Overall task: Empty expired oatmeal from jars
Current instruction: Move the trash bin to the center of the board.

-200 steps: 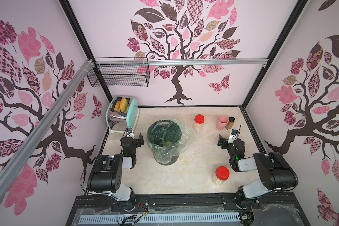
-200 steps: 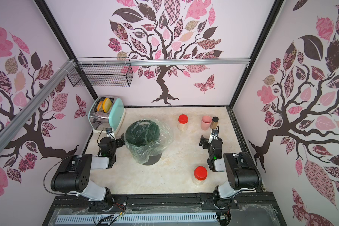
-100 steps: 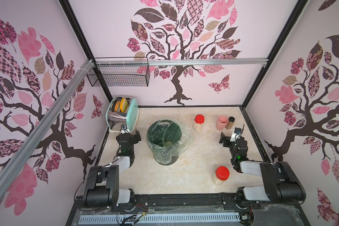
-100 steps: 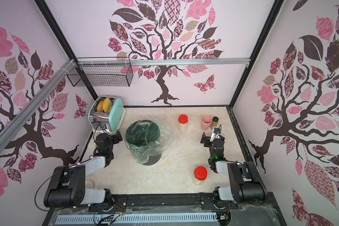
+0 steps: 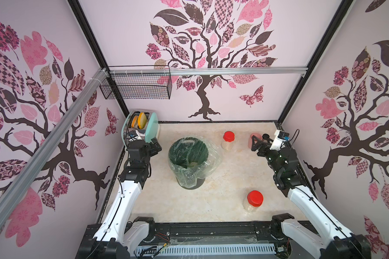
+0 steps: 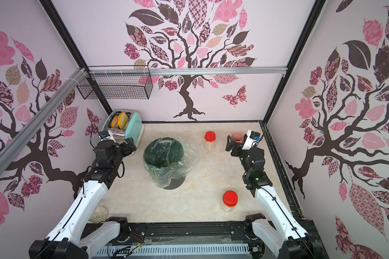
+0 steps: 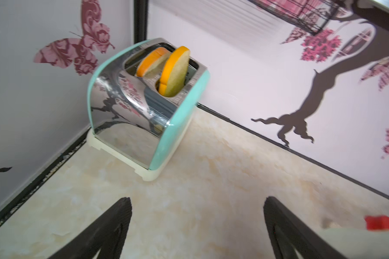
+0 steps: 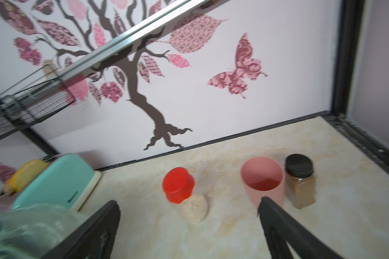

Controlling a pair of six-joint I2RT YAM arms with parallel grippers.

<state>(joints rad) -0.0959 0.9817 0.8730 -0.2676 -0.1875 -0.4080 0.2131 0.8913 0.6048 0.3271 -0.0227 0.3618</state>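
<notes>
Both claws hang open and empty above the surface (image 5: 222,175). The right claw (image 5: 259,140) is at the far right, just in front of the pink cup (image 8: 263,186), which has a brown bottle (image 8: 300,188) at its right side. The far jar (image 5: 228,140) stands upright to the left of this claw, clearly apart from it, with its red lid on. In the right wrist view it sits ahead of the spread jaws of the right claw (image 8: 188,200), and a low layer of oatmeal (image 8: 194,212) shows through its wall.

The near jar (image 5: 254,200), also red-lidded and upright, stands well nearer than the right claw, just left of that arm.

The left claw (image 5: 154,145) is at the far left beside the teal toaster (image 5: 152,125), with the lined bin (image 5: 190,177) to its right. The third jar (image 6: 98,214), pale with oatmeal, sits at the near left by the left arm's base, well apart from that claw.
</notes>
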